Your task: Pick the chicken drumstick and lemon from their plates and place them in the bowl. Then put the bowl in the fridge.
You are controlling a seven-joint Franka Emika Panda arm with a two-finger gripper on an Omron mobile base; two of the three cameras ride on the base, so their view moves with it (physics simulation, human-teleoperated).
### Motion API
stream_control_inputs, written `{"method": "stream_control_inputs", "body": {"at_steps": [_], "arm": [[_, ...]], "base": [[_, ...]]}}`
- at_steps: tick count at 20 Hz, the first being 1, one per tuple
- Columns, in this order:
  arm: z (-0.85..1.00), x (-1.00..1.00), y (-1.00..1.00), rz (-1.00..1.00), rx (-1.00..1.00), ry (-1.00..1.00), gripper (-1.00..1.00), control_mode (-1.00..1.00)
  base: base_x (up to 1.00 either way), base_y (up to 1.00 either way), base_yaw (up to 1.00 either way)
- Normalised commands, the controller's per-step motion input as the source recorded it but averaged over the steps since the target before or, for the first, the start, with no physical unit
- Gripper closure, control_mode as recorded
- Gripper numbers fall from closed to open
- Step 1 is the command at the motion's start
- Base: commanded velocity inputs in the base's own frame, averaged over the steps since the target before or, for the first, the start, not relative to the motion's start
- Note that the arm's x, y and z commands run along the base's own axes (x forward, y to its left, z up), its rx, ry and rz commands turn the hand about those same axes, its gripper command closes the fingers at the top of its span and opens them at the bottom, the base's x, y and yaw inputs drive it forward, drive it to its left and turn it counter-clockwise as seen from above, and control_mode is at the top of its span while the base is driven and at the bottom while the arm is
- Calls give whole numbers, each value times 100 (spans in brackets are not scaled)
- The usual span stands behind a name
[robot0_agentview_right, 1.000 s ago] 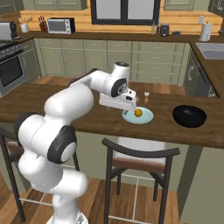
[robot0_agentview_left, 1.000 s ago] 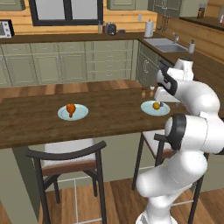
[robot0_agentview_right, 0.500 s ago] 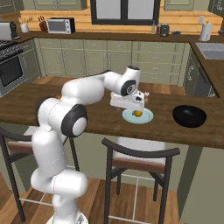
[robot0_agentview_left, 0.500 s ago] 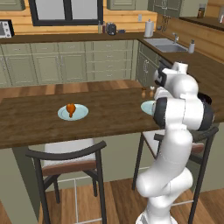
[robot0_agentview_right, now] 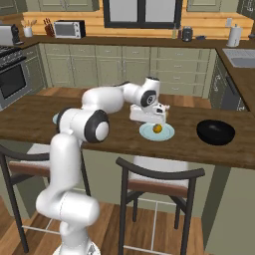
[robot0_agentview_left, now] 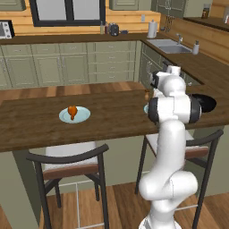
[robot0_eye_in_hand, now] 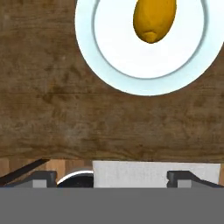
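The yellow lemon [robot0_agentview_right: 157, 128] [robot0_eye_in_hand: 154, 19] lies on a pale plate [robot0_agentview_right: 166, 134] [robot0_eye_in_hand: 113, 65] on the wooden island counter. My gripper [robot0_agentview_right: 152, 118] [robot0_eye_in_hand: 113, 177] hovers low over the counter at that plate's rim, open, with nothing between its wide-set fingertips [robot0_eye_in_hand: 46, 178]. The black bowl [robot0_agentview_right: 215, 132] [robot0_agentview_left: 206, 103] stands empty to the right of the lemon's plate. In the left base view the orange-brown chicken drumstick [robot0_agentview_left: 72, 112] rests on the second plate [robot0_agentview_left: 80, 118], well left of my arm, which hides the lemon there. The fridge is out of view.
Two dark-framed stools [robot0_agentview_right: 159, 174] [robot0_agentview_left: 67, 161] stand against the counter's near edge. Sage-green cabinets, a sink [robot0_agentview_left: 170, 44] and a microwave [robot0_agentview_right: 69, 29] line the far walls. Bare wooden counter [robot0_agentview_left: 31, 125] stretches between the two plates.
The arm has folded upright over the counter's right part, and in the left base view it now covers the lemon's plate. The hand stayed by that plate, still open.
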Motion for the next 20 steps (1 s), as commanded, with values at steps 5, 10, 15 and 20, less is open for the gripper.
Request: {"method": "stream_control_inputs", "body": {"at_steps": [5, 10, 15, 20], "arm": [[-27, 53, -23, 0, -4, 2, -100, -100], [-21, 53, -21, 0, 0, 5, -100, -100], [-33, 42, -1, 0, 0, 0, -100, -100], [-38, 24, 0, 0, 0, 0, -100, -100]], "base": [[0, 0, 0], [0, 0, 0], [0, 0, 0], [0, 0, 0]]}}
